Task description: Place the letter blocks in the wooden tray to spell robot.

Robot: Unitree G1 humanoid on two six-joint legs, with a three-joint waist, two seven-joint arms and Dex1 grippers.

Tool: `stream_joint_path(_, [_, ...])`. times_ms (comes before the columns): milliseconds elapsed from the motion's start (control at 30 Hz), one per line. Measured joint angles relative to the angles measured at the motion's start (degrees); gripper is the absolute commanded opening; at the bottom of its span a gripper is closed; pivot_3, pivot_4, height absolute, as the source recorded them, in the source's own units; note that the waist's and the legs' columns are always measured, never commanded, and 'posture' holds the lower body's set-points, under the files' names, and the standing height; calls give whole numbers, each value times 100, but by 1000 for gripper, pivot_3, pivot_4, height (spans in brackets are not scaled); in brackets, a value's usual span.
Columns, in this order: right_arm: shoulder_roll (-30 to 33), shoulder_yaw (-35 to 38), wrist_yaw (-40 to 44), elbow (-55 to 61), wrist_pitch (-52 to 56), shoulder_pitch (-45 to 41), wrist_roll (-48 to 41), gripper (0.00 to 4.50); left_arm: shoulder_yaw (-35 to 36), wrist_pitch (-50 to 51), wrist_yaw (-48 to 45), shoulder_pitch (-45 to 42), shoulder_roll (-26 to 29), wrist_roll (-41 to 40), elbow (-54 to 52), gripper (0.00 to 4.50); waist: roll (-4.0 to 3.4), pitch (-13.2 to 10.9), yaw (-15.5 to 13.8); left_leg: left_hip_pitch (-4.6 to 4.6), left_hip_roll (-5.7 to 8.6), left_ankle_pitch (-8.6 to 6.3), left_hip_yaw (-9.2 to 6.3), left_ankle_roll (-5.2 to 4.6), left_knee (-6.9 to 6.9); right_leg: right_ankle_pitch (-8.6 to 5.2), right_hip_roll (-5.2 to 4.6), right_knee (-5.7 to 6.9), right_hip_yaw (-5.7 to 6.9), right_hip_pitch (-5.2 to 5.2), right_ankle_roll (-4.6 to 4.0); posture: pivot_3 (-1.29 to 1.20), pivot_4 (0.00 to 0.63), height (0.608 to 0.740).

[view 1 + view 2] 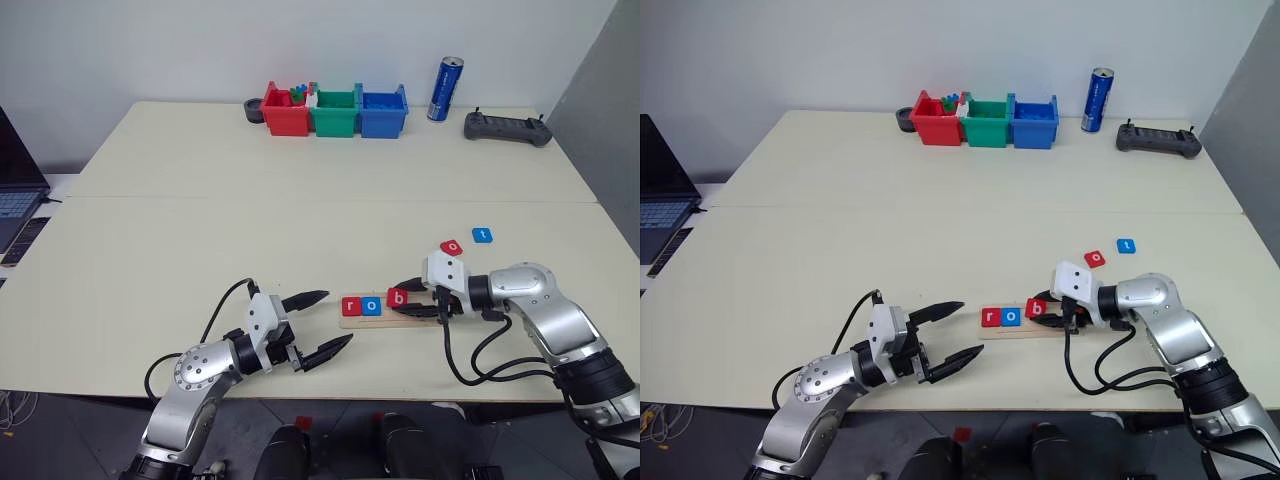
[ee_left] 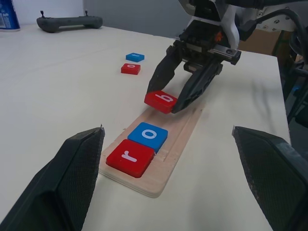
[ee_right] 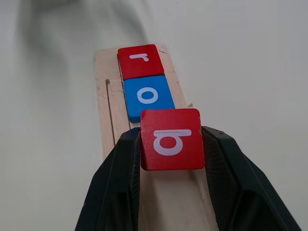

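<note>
The wooden tray [image 1: 415,318] lies near the table's front edge, between my two grippers. A red "r" block [image 1: 351,306] and a blue "o" block [image 1: 372,306] lie side by side at its left end. My right gripper [image 3: 171,139] is shut on a red "b" block [image 1: 397,297], held tilted just over the tray right beside the blue "o". A red "o" block [image 1: 452,246] and a blue "t" block [image 1: 482,235] lie loose on the table behind the right arm. My left gripper [image 1: 338,317] stands open and empty just left of the tray.
Red [image 1: 285,112], green [image 1: 334,113] and blue [image 1: 383,112] plastic bins stand in a row at the far edge, with a blue can [image 1: 445,88] and a dark controller [image 1: 507,127] to their right. A laptop [image 1: 15,195] sits off the left edge.
</note>
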State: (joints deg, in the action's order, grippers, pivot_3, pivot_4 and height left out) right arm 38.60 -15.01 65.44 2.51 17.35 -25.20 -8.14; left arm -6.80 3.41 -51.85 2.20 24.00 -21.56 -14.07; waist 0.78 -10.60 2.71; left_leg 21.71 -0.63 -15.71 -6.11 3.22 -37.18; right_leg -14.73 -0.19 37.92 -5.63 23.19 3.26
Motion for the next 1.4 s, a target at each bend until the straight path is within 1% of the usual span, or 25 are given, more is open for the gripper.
stream_joint_path(333, [-46, -188, 204, -221, -126, -84, 62, 1458, 0, 6, 113, 62, 51, 0, -120, 4500, 0, 0, 2, -1, 0, 0, -1, 0, 0, 0, 0, 1, 1, 0, -1, 0, 150, 740])
stream_joint_path(600, [-147, -212, 212, -504, -312, -254, 231, 1458, -1, 6, 129, 179, 75, 0, -150, 4500, 0, 0, 4, -1, -1, 0, -1, 0, 0, 1, 0, 2, 2, 0, -1, 0, 150, 740])
stream_joint_path(1233, [-147, -211, 447, -576, -416, -295, 259, 1458, -1, -37, 125, 186, 74, 26, -130, 4500, 0, 0, 5, -1, -1, 0, -2, 0, 0, 1, 0, 3, 2, 0, -2, 0, 150, 740])
stream_joint_path(1300, [-147, -211, 453, -576, -416, -295, 258, 2240, 0, -37, 125, 179, 74, 26, -126, 4500, 0, 0, 5, -1, -1, 0, -1, 0, 0, 1, 0, 3, 3, 0, -2, 0, 150, 740])
stream_joint_path(1333, [-147, -211, 453, -576, -415, -295, 256, 2475, 0, -38, 126, 177, 74, 26, -125, 4500, 0, 0, 5, -1, -1, 0, -1, 0, 0, 1, 0, 3, 2, 0, -2, 0, 150, 740])
stream_joint_path(1367, [-147, -211, 455, -576, -412, -295, 253, 2882, 0, -38, 127, 175, 74, 27, -125, 4500, 0, 0, 5, -1, -1, 0, -1, 0, 0, 1, 0, 3, 3, 0, -2, 0, 150, 740])
stream_joint_path(1400, [-147, -211, 459, -576, -407, -295, 250, 3164, 0, -38, 129, 173, 73, 27, -126, 4500, 0, 0, 5, -1, -1, 0, -1, 0, 0, 1, 0, 3, 3, 0, -2, 0, 150, 740])
